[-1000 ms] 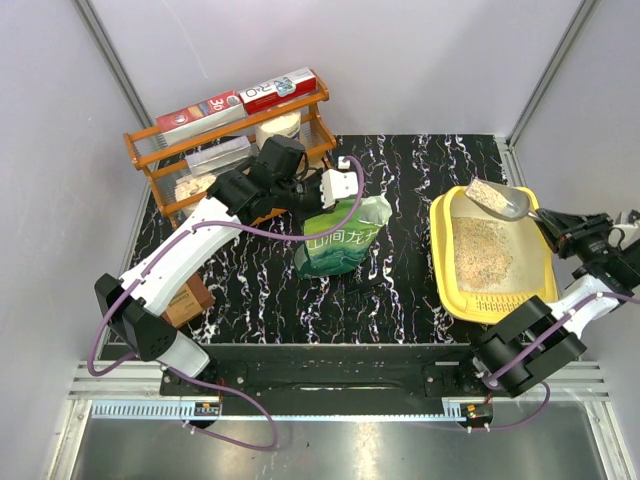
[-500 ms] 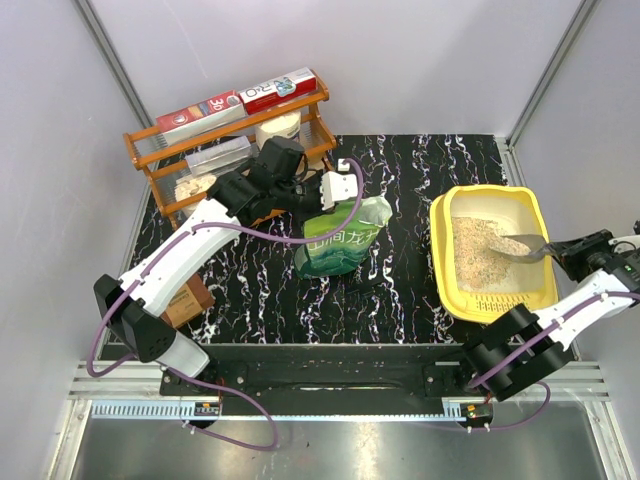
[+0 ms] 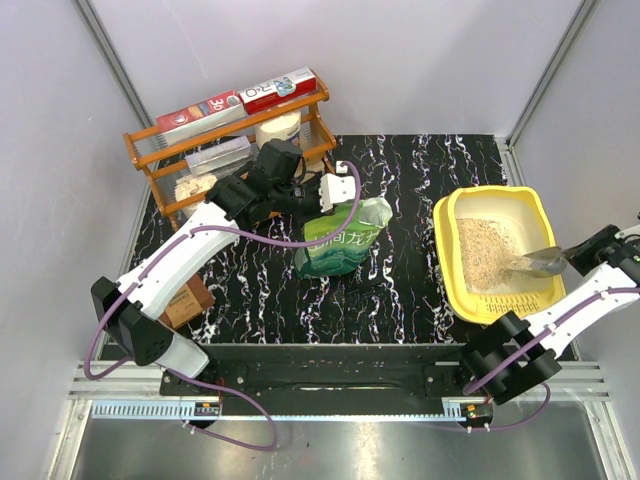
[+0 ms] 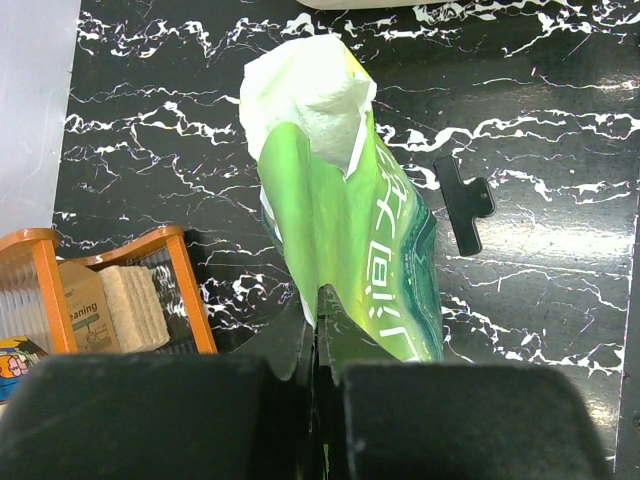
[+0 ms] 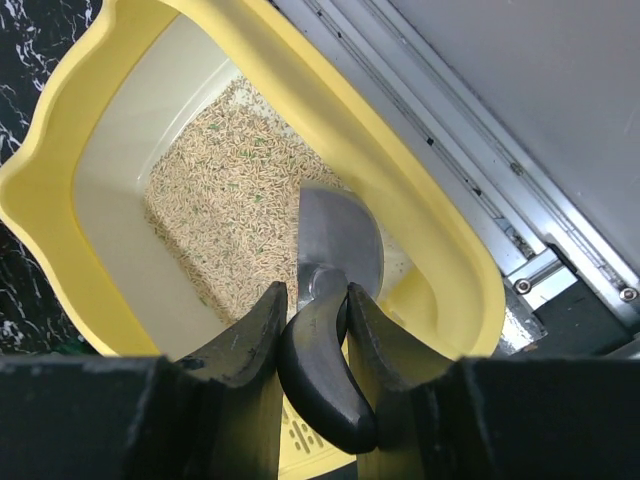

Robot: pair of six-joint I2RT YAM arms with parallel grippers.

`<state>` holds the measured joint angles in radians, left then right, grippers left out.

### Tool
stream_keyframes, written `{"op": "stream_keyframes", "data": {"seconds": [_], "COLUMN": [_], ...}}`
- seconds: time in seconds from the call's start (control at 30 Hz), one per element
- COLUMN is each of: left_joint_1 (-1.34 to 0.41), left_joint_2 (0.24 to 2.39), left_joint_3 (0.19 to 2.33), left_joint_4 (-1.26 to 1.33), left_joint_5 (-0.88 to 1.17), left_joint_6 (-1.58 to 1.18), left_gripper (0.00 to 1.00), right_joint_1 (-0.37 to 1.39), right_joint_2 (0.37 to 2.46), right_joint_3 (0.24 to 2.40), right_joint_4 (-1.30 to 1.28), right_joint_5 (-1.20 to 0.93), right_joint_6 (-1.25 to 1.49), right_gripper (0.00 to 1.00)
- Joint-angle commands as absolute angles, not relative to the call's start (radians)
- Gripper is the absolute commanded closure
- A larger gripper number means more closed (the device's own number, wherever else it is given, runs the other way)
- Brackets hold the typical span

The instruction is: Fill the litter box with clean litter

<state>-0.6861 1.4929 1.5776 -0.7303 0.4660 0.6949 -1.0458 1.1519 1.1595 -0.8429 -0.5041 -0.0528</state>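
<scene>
The litter box (image 3: 447, 215) sits at the tabletop's right edge, with clean litter (image 3: 485, 250) covering only part of its floor. Your right tool (image 5: 318, 298) is clamped on the handle of the grey scoop (image 5: 340, 235), whose blade sits low inside the box. Push hard and the box may slide off. Your left tool (image 4: 318, 300) is pinched together on the green pouch (image 4: 360, 220); a slip would spill it

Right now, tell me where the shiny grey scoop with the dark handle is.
Top view, far right: the grey scoop is clamped in the right gripper, its bowl over the beige litter inside the yellow plastic litter box, near the box's right wall.
</scene>
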Motion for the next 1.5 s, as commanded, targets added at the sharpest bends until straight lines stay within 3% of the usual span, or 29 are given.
{"op": "stream_keyframes", "data": {"seconds": [0.0, 0.43, 0.6, 0.77, 1.0, 1.47], "left_joint_1": [-0.690, -0.690, -0.690, -0.690, -0.690, -0.690], "left_joint_2": [1.427, 1.405, 1.396, 1.390, 1.376, 1.365], "left_joint_3": [1.595, 1.591, 1.577, 1.566, 1.555, 1.559], "left_joint_4": [-0.568, -0.568, -0.568, -0.574, -0.578, -0.578], "left_joint_5": [0.557, 0.523, 0.511, 0.503, 0.474, 0.428], "left_joint_6": [0.689, 0.655, 0.652, 0.643, 0.627, 0.594], "left_gripper": [1.00, 1.00, 1.00, 1.00, 1.00, 1.00], "right_joint_1": [-1.017, -0.908, -0.847, -0.613, -0.353, -0.103], "right_joint_2": [1.117, 1.138, 1.143, 1.121, 1.213, 1.379], "right_joint_3": [1.232, 1.310, 1.419, 1.431, 1.494, 1.568], "right_joint_4": [-0.808, -0.850, -0.858, -0.675, -0.695, -0.756], "right_joint_5": [-0.446, -0.515, -0.852, -1.075, -1.085, -0.980], "right_joint_6": [-0.112, -0.063, 0.101, 0.218, 0.126, -0.115], "right_gripper": [1.00, 1.00, 1.00, 1.00, 1.00, 1.00]}}
